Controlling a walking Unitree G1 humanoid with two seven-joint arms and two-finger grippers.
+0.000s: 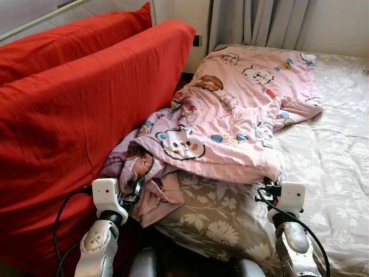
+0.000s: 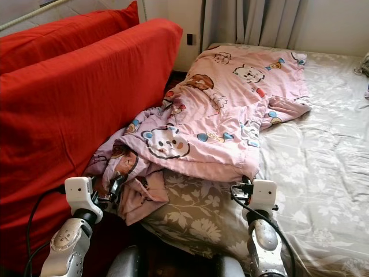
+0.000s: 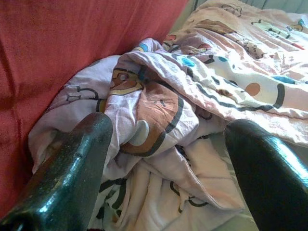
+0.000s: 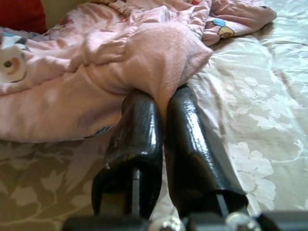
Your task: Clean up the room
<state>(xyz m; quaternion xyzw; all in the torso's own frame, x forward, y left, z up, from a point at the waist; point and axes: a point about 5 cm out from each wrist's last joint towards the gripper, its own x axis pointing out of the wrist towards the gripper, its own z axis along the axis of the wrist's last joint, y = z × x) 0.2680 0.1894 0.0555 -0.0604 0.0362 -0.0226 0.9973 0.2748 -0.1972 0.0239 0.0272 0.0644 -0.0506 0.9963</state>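
The bed (image 1: 340,173) occupies the right of the scene; a red cushion (image 1: 63,133) stands against its left side. The pink quilt (image 1: 230,115) lies crumpled across the bed's left half, its near-left folds bunched against the cushion. The right gripper (image 4: 163,103) has its fingers pressed together on the quilt's near edge. The left gripper (image 3: 168,159) has its fingers spread around the bunched folds, not yet closed. Close the left fingers deep on the fabric before pulling, then draw both corners evenly to spread the quilt.

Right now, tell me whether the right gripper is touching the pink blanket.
Touching. In the right wrist view the right gripper has its fingers shut on a fold of the pink blanket.
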